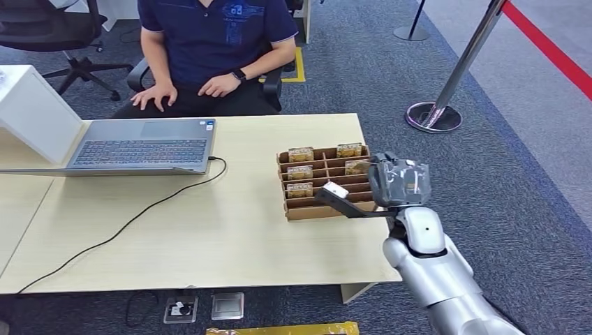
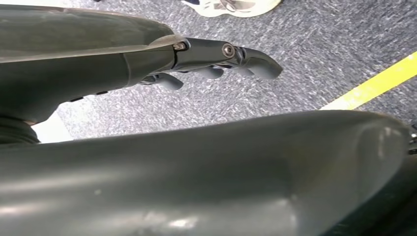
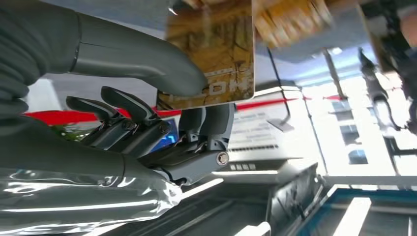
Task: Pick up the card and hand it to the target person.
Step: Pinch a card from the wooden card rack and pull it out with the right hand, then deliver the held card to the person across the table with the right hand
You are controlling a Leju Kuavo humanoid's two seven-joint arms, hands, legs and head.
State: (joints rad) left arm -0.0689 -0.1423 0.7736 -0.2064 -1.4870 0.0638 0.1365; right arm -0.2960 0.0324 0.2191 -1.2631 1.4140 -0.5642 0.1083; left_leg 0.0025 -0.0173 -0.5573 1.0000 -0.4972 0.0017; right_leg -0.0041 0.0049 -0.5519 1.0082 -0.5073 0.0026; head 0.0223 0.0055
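Right hand [image 3: 147, 113] pinching card [image 3: 216, 54], thumb against fingers.
I'd keep the pinch firm, lift clear of tray [image 1: 328, 209], swing toward person [image 1: 216, 42].

In the head view you get even, bright indoor light and a sharp picture; the table [image 1: 209, 230] shows almost no shadows. In the right wrist view strong glare burns out the area from 3 to 5 o'clock, and the card [image 3: 216, 54] is blurred toward 12 o'clock. In the left wrist view the carpet [image 2: 314, 59] is in focus, while the dark curved surface at 6 o'clock is soft with dull reflections.
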